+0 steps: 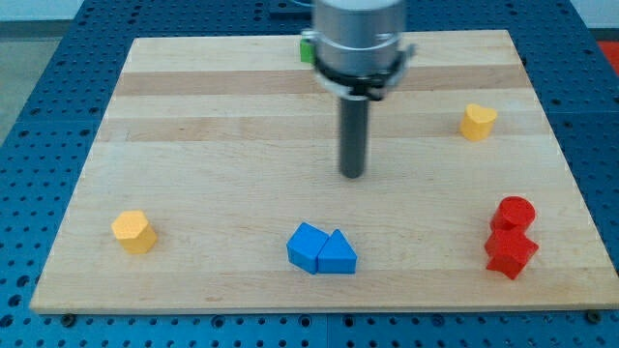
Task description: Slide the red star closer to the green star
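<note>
The red star (509, 253) lies near the board's right edge toward the view's bottom, touching a red cylinder (515, 213) just above it. A green block (306, 47), mostly hidden behind the arm, sits at the board's top edge; its shape cannot be made out. My tip (353, 176) stands near the board's middle, well left of and above the red star, and far below the green block. It touches no block.
A blue cube (307, 246) and a blue triangle (338, 255) lie together at the bottom centre. A yellow block (133, 231) is at the bottom left. A yellow heart-like block (478, 122) is at the upper right.
</note>
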### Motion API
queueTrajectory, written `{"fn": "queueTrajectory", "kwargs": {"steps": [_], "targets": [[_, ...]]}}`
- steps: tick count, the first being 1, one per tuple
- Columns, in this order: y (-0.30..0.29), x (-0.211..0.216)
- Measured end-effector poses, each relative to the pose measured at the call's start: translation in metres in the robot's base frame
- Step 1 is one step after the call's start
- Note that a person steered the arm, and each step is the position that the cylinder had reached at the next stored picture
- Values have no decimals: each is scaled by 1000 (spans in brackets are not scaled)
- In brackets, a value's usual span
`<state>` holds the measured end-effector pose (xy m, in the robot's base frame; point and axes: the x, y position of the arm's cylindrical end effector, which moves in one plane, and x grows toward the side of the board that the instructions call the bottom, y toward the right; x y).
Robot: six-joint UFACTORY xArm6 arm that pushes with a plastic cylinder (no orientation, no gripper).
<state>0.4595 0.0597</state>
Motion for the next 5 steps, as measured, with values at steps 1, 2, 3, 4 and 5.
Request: {"fn": "queueTrajectory", "kwargs": {"steps": [1,2,3,4,5], "targets": [[70,0],[138,0],[198,-7],[222,-36],[219,-64]]}}
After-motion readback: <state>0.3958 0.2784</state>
